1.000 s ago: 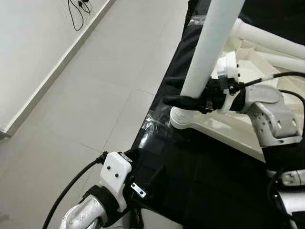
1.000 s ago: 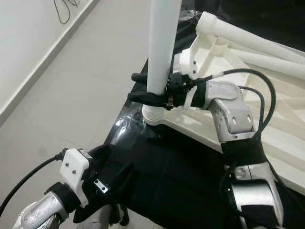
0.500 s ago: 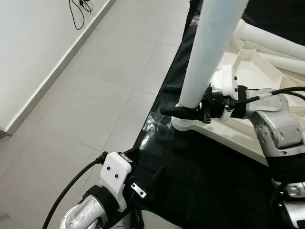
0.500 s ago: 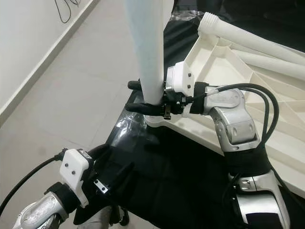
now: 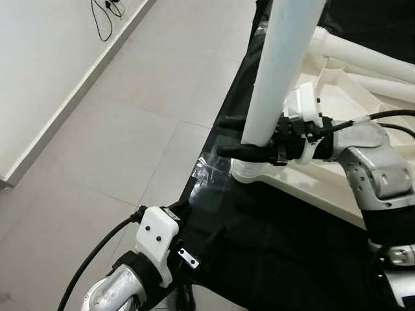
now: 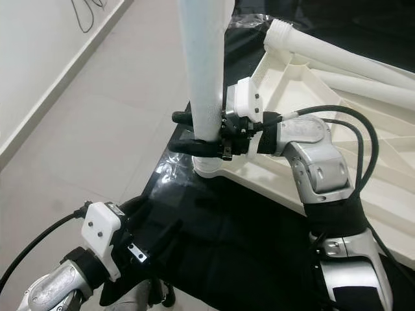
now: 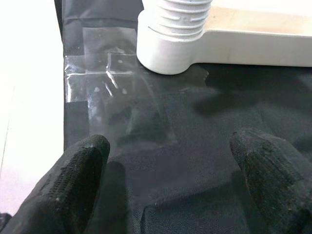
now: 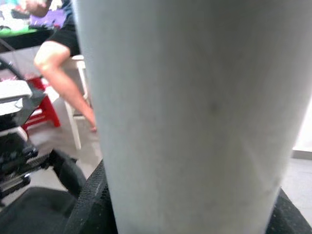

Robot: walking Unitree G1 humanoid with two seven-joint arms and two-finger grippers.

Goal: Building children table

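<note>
A white table leg stands nearly upright in the corner socket of the upturned white tabletop, which lies on a black cloth. My right gripper is shut on the leg just above the socket, one black finger on each side, and the leg sits close against its wrist camera. Near the cloth's front corner my left gripper hovers low and open, holding nothing. The threaded socket is ahead of it.
Two more white legs lie across the tabletop at the back. Clear tape holds down the cloth's corner. Tiled floor runs left to a white wall with a black cable. A person's leg and a red stool are beyond.
The leg has swung from a lean to nearly upright in the socket, with my right gripper still around it. The left arm has stayed where it was.
</note>
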